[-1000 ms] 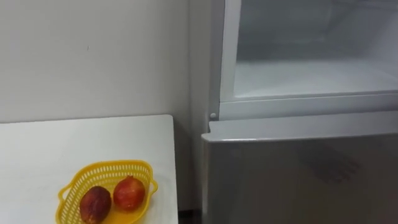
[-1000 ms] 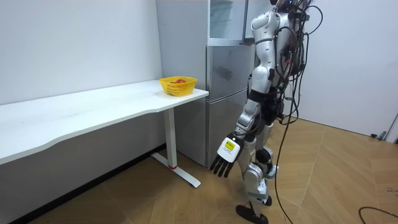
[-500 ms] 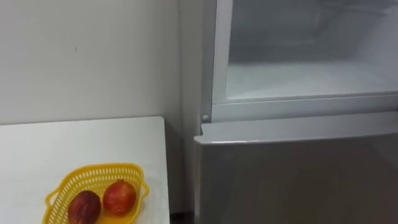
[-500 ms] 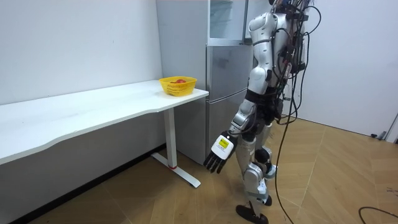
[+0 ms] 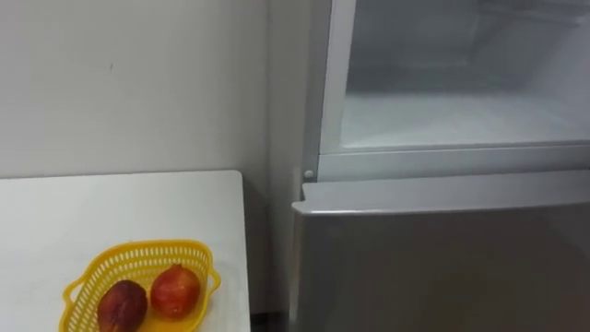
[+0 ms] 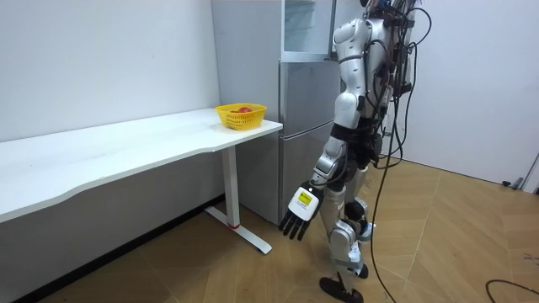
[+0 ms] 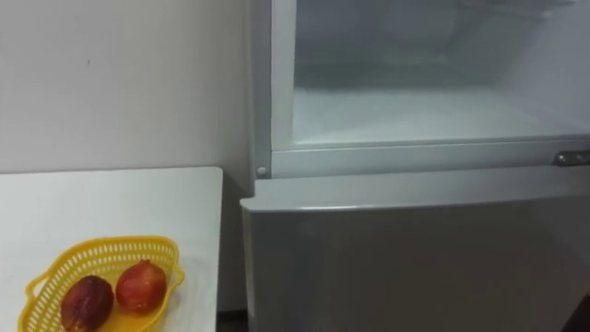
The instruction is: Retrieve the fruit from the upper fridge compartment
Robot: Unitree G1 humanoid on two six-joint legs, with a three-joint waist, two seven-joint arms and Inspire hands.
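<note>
The robot stands upright on the wooden floor (image 6: pixel 438 236), close before the tall grey refrigerator (image 6: pixel 303 109). Its left hand (image 6: pixel 299 215) hangs low beside the leg - the fingers are straight and a little spread, and they hold nothing.

The upper fridge compartment (image 5: pixel 461 111) is open and its white inner shelf is visible. The grey lower fridge door (image 5: pixel 442 267) under it is closed.

To the robot's left is the long white table (image 5: pixel 111 207). Near its end by the fridge sits the yellow plastic mesh basket (image 5: pixel 147 249) with two fruits inside - a dark red fruit (image 5: pixel 122 305) and a brighter red fruit (image 5: pixel 176 290), touching each other.
</note>
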